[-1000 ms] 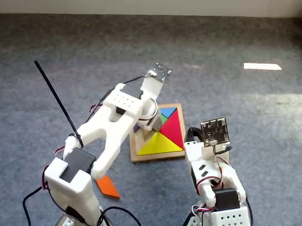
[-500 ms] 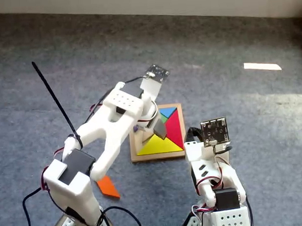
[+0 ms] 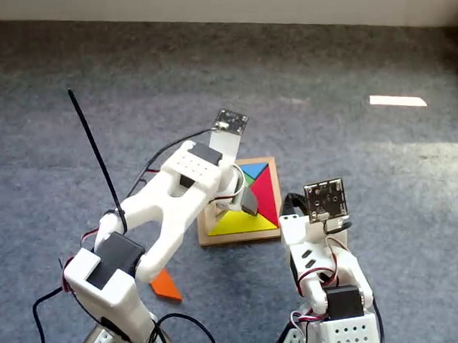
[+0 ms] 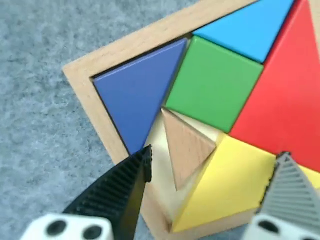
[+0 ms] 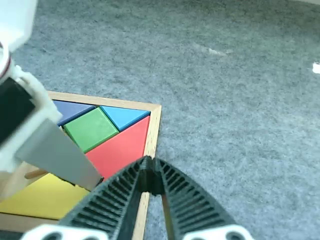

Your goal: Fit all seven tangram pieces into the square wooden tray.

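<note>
The square wooden tray (image 3: 239,237) lies on the grey carpet, holding a dark blue triangle (image 4: 135,95), green square (image 4: 215,82), light blue triangle (image 4: 250,27), red triangle (image 4: 282,95) and yellow triangle (image 4: 235,180). A small wood-coloured triangle (image 4: 185,147) sits askew in the gap between the blue, green and yellow pieces. My left gripper (image 4: 215,153) hangs open just above it, over the tray's middle (image 3: 243,199). An orange piece (image 3: 165,284) lies on the carpet near the left arm's base. My right gripper (image 5: 150,172) is shut and empty, low beside the tray's near right corner (image 5: 156,120).
The left arm's grey finger (image 5: 60,150) shows over the tray in the right wrist view. A thin black rod (image 3: 93,150) sticks up by the left arm. A white strip (image 3: 397,100) lies far right on the carpet.
My left arm has swung slightly right, and its gripper has slid across the tray toward the yellow piece. The right arm has kept still.
</note>
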{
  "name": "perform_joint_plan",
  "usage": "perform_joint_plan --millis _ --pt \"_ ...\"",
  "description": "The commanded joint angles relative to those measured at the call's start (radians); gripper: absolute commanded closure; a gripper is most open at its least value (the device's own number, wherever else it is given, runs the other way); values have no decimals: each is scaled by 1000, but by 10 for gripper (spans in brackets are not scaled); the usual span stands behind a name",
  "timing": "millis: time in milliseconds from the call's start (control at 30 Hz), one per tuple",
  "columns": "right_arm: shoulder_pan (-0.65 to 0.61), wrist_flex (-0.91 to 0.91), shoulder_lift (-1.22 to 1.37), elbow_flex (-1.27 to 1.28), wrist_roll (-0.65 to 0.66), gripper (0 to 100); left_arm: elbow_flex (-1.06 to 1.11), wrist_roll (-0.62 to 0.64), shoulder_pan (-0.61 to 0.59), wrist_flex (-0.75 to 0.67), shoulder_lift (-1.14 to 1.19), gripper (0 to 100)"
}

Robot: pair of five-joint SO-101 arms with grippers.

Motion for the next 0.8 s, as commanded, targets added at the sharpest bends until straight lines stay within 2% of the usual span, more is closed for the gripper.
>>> perform_joint_plan --millis 0,200,433,767 --pt "8 -31 -12 102 -2 978 -5 20 28 -32 -53 642" --pt "7 -31 -12 102 -2 978 -5 20 36 -32 -53 641" --pt "7 -31 -12 102 -2 978 -4 20 110 -32 -53 642" --pt "7 -31 -12 102 -2 978 -13 20 108 -32 -61 642"
